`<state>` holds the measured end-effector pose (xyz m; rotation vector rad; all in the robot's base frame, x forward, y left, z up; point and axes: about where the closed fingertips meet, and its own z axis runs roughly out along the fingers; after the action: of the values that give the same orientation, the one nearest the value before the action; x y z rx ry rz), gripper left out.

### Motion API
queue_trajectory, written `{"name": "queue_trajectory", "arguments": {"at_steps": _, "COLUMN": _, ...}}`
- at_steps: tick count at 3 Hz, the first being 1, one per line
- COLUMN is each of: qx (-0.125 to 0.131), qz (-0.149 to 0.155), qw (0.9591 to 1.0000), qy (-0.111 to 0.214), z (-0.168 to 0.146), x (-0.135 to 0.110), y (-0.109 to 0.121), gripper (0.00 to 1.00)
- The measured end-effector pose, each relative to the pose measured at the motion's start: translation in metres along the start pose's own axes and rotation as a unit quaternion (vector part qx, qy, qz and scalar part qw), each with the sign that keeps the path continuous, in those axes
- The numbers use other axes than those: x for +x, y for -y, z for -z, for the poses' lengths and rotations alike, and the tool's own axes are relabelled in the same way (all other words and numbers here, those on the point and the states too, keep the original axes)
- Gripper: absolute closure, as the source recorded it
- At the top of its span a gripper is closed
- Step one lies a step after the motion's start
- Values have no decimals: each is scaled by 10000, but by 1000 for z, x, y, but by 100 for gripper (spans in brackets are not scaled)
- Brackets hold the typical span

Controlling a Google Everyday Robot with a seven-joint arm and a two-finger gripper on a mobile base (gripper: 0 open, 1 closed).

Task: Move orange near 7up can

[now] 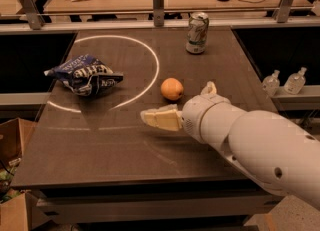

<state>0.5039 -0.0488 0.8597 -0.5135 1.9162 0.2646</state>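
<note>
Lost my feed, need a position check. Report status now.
Claw over dark table, just camera-side of small round orange fruit, not touching. Fruit well short of silver-green aluminium 7up can. Blue crumpled chip bag off left, not blocking.

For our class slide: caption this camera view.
Gripper hovers near the orange; 7up can stands far back on the table.

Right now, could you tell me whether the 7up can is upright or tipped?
Upright: the 7up can stands on its base, top rim uppermost. The gripper hovers near the orange.
</note>
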Motion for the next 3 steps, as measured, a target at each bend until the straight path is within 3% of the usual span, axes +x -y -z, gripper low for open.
{"name": "queue_trajectory", "arguments": {"at_steps": 1, "qx": -20, "qz": 39, "qw": 9999, "qy": 94, "z": -17, "x": -2, "y": -5, "gripper": 0}}
{"name": "queue_trajectory", "arguments": {"at_steps": 3, "qx": 190, "qz": 129, "qw": 9994, "qy": 262, "z": -42, "x": -6, "y": 8, "gripper": 0}}
